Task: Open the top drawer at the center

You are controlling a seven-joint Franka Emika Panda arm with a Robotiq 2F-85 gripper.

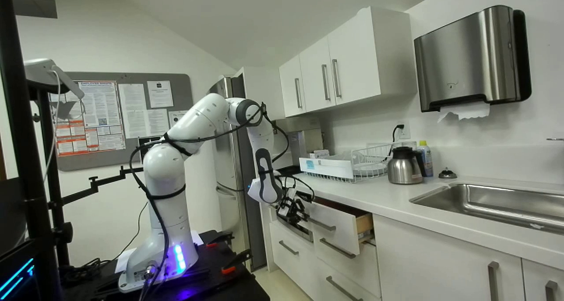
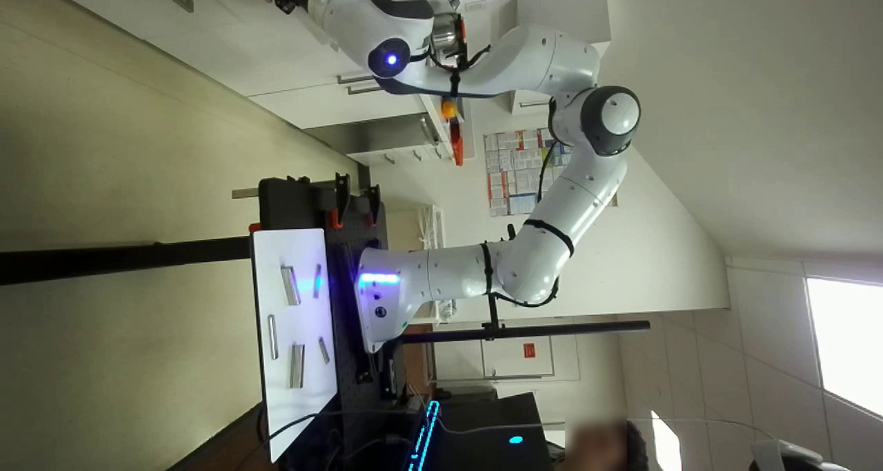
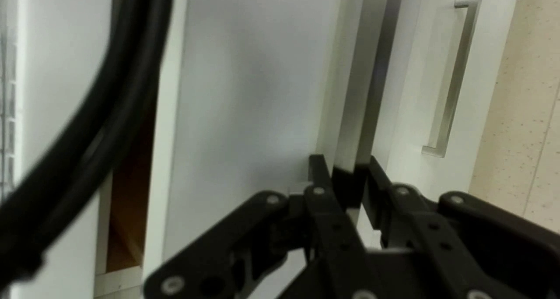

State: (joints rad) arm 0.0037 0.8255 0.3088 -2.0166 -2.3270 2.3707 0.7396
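The top drawer point(image 1: 341, 230) stands pulled out beneath the front edge of the white counter point(image 1: 383, 197), its white front clear of the cabinet point(image 1: 440, 257) face, its light wood side point(image 1: 365, 224) showing behind the front's right edge in an exterior view. In the wrist view, the drawer's dark brown inside point(image 3: 131, 202) shows behind its upper edge. The gripper point(image 3: 348, 165) pinches the silver bar handle point(image 3: 362, 80), a black fingertip point(image 3: 319, 167) against each side of the bar. In an exterior view it covers the end of the handle nearest the left edge of the drawer front, the far end in plain sight. Another white drawer point(image 1: 357, 268) lies under the top drawer's lower edge.

A steel sink point(image 1: 484, 199) is set into the counter toward its right edge. A steel carafe point(image 1: 404, 169) and a white dish rack point(image 1: 343, 169) stand nearer the back edge, the rack to the left of the carafe. The white arm point(image 1: 163, 177) rises from a black table point(image 1: 246, 287); in both exterior views a blue light point(image 1: 179, 258) glows at its base.
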